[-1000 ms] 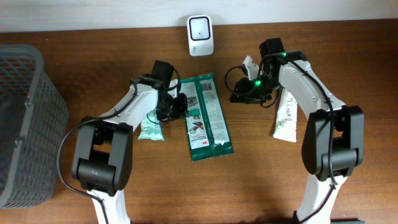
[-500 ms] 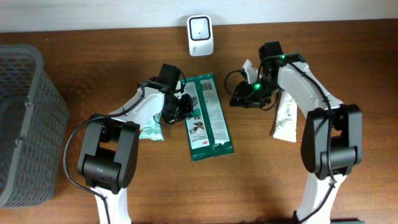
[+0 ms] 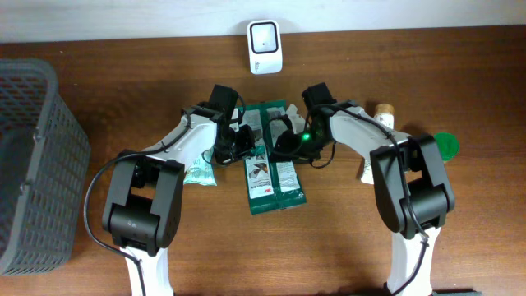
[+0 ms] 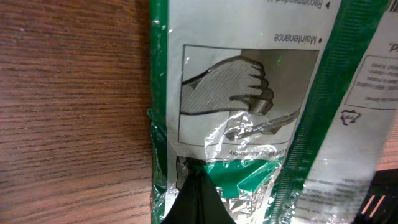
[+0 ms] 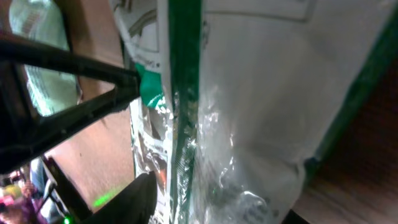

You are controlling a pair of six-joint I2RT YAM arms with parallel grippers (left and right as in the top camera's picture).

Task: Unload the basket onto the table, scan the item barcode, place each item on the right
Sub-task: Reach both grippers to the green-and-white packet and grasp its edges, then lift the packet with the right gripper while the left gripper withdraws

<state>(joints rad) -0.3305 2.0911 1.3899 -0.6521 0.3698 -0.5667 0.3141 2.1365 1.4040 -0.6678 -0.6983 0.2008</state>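
A green and white package (image 3: 275, 173) lies flat in the middle of the table. My left gripper (image 3: 238, 141) is shut, with its tip resting on the package's left edge. In the left wrist view the package (image 4: 249, 93) fills the frame above the closed gripper (image 4: 196, 202). My right gripper (image 3: 283, 136) is over the package's upper part. In the right wrist view this gripper (image 5: 214, 205) stands open with the crinkled package (image 5: 249, 124) between its fingers (image 5: 134, 199). A white scanner (image 3: 265, 35) stands at the back edge.
A grey basket (image 3: 33, 164) fills the left side. A pale teal pouch (image 3: 199, 171) lies left of the package. A white tube (image 3: 374, 160) with a tan cap (image 3: 384, 111) and a green lid (image 3: 444, 144) lie to the right.
My right arm has swung left from beside the white tube onto the package, and its jaws have narrowed a little. The left gripper shifted slightly right to the package's edge.
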